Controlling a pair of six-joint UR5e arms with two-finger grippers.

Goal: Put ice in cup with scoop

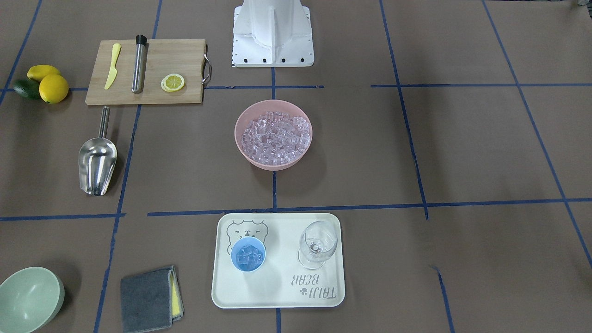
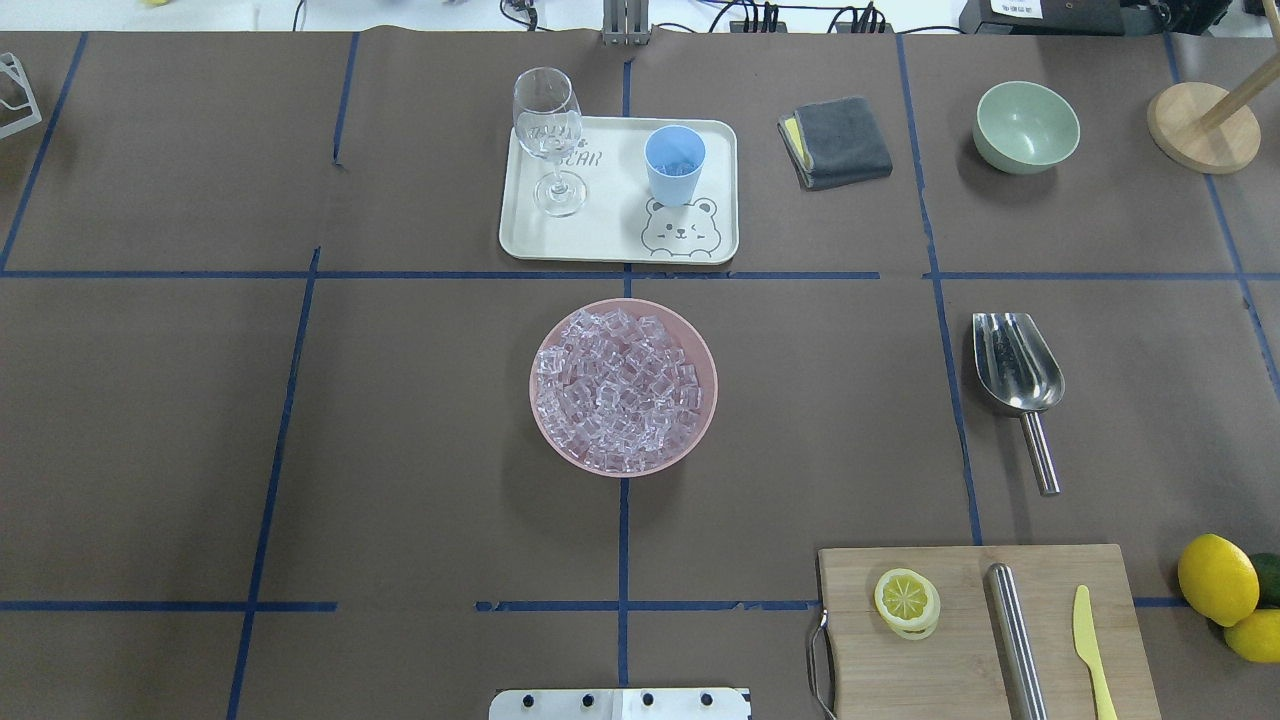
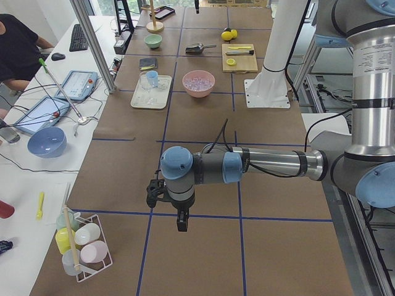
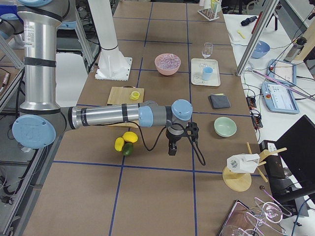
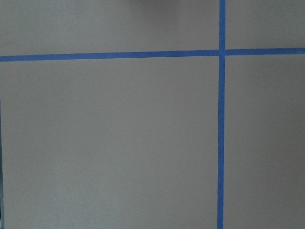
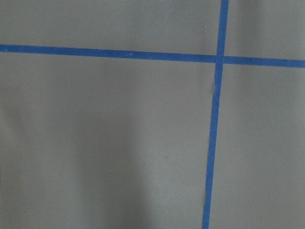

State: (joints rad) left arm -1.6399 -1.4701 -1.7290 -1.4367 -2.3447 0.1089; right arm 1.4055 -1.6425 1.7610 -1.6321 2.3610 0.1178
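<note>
In the overhead view the scoop (image 2: 1015, 365) lies flat on the brown table (image 2: 400, 450) at the right of centre. Its trough is toward the top of the frame and its rod handle points down; nothing touches it. The pink bowl (image 2: 708, 390) sits in the middle of the frame, heaped with ice (image 2: 620, 385). At top centre the cream tray (image 2: 610, 240) carries the cup (image 2: 674, 165) upright on its right half, just above a printed bear face. A wine glass (image 2: 548, 130) stands on the tray's left half, apart from the cup. The front-facing view looks down into the cup and shows a few cubes lying in it.

At lower right a cutting board (image 2: 960, 650) holds a lemon slice (image 2: 906, 600), a steel cylinder (image 2: 1015, 640) and a yellow knife (image 2: 1090, 640).

The left gripper (image 3: 182, 223) appears only in the left-side view, at lower centre, pointing down over bare table well apart from bowl and tray. Whether its fingers are spread or pressed together cannot be told. The right gripper (image 4: 172, 149) appears in the right-side view, near mid-frame, pointing down just right of the lemons (image 4: 127, 140) — again I cannot tell how its fingers stand. Both wrist views show only brown table crossed by blue tape lines (image 5: 221, 143)
</note>
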